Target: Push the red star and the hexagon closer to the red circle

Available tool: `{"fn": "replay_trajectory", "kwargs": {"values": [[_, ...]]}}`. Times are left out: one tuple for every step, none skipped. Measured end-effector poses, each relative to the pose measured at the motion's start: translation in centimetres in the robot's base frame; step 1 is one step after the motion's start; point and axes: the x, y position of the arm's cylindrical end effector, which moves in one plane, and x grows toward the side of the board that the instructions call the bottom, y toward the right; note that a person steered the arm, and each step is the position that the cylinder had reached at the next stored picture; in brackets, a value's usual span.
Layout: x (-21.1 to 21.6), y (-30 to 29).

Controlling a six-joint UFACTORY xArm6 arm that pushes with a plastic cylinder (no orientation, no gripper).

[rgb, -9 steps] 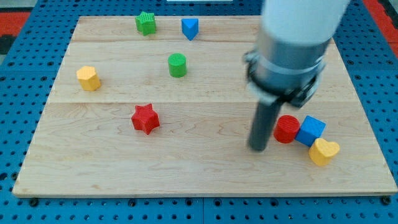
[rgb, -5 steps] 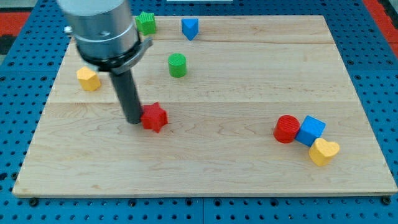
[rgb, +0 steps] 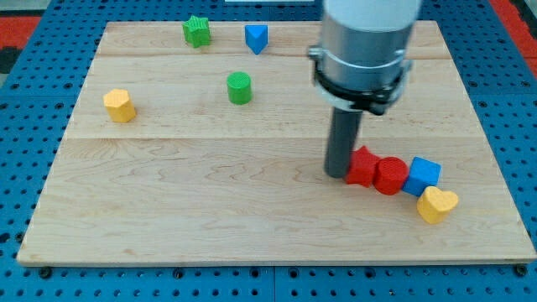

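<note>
Red star touching red circle; my tip against star's left; no gripper visible.

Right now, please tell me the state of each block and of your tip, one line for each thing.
my tip: down on the board, against the red star's left side
red star: touching the red circle
red circle: between star and blue cube
blue cube: beside the circle
yellow heart: below the cube
yellow hexagon: alone, far left
</note>
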Motion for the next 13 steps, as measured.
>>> {"fn": "replay_trajectory", "kwargs": {"values": [[-3.0,-6.1],[-6.6,-16.7],[-6.0,-25.4],[-8.0,-36.4],[-12.4,-35.0],[-10.5,-23.2],[-5.7,-14.6],[-2.6,-10.2],[-1.4,-10.9],[-0.7,-13.2],[1.6,-11.9],[2.5,-4.9],[3.1,-0.9]]}}
